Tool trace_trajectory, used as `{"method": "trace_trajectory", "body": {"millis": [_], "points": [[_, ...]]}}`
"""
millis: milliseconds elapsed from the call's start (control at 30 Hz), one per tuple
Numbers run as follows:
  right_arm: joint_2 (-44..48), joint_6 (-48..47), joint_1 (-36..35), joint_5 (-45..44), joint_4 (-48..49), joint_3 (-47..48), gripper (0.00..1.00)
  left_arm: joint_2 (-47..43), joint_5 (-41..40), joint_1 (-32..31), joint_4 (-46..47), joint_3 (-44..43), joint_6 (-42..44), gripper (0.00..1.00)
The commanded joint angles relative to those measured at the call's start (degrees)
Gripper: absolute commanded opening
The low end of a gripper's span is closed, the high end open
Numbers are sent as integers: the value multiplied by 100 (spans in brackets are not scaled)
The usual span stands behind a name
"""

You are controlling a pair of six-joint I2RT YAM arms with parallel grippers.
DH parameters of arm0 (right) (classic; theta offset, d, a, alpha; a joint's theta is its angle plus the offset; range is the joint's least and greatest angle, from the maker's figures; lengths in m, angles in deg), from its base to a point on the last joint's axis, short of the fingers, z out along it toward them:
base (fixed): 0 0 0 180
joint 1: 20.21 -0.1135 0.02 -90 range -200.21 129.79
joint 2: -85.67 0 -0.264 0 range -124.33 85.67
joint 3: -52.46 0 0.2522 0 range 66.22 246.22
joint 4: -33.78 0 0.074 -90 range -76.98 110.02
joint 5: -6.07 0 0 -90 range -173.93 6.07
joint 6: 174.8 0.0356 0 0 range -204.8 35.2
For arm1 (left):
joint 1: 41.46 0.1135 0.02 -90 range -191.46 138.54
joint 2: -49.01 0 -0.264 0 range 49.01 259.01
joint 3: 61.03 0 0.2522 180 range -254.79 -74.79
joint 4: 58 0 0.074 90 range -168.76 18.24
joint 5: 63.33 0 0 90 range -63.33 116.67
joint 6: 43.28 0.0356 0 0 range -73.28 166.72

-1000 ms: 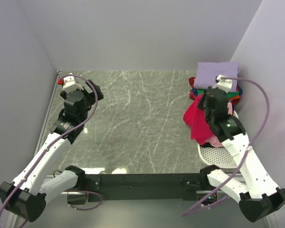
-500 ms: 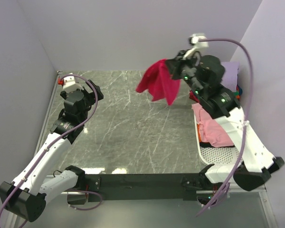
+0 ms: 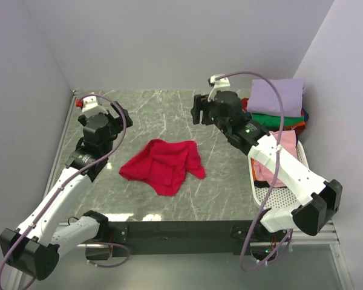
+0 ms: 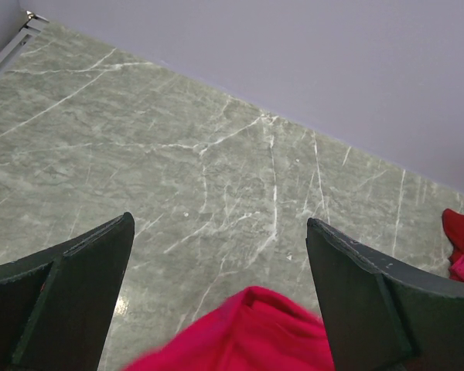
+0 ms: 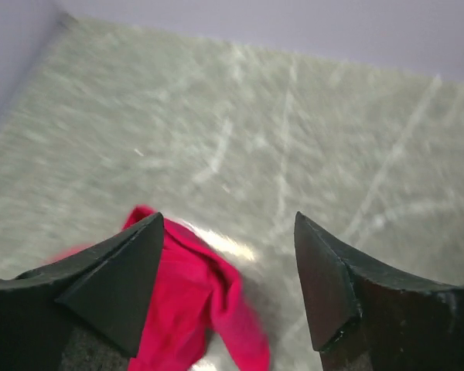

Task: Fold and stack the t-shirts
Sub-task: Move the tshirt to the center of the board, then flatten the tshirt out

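Left gripper [image 4: 218, 220]: dark wedge-shaped jaws spread wide, nothing between them, raised over the rear left of the worktop [image 3: 169, 115], a grey-green slab with white veining and a dull sheen.

Crimson t-shirt [image 3: 163, 164]: soft cloth, crumpled in a rough fan shape, lying flat on the worktop centre-left, apart from both grippers.

Right gripper [image 5: 228, 220]: jaws released, empty, hanging above the worktop behind the shirt.

Far right: folded stack with a lavender t-shirt [image 3: 277, 95] on top and a green t-shirt [image 3: 278, 119] beneath. In front of it, a pink t-shirt [image 3: 263, 172] in a white perforated basket [image 3: 272, 194].

Half a second ago the crimson t-shirt dangled from the clenched right jaws in mid-air; now it is dropped. Left arm unchanged.
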State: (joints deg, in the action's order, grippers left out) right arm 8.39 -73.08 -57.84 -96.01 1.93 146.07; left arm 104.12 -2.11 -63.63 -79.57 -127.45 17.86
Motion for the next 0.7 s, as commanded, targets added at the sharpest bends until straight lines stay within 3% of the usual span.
{"method": "trace_trajectory", "body": {"millis": [0, 300, 400, 667], "points": [[46, 128, 1, -464, 297, -260, 75, 131, 73, -15, 263, 46, 162, 99], [-709, 584, -350, 1143, 824, -857, 73, 667, 469, -15, 210, -86, 250, 99], [-991, 699, -630, 1312, 930, -1024, 73, 764, 715, -15, 236, 10, 144, 98], [-1483, 1060, -729, 489, 518, -1341, 73, 712, 1708, -111, 631, 801, -154, 93]]}}
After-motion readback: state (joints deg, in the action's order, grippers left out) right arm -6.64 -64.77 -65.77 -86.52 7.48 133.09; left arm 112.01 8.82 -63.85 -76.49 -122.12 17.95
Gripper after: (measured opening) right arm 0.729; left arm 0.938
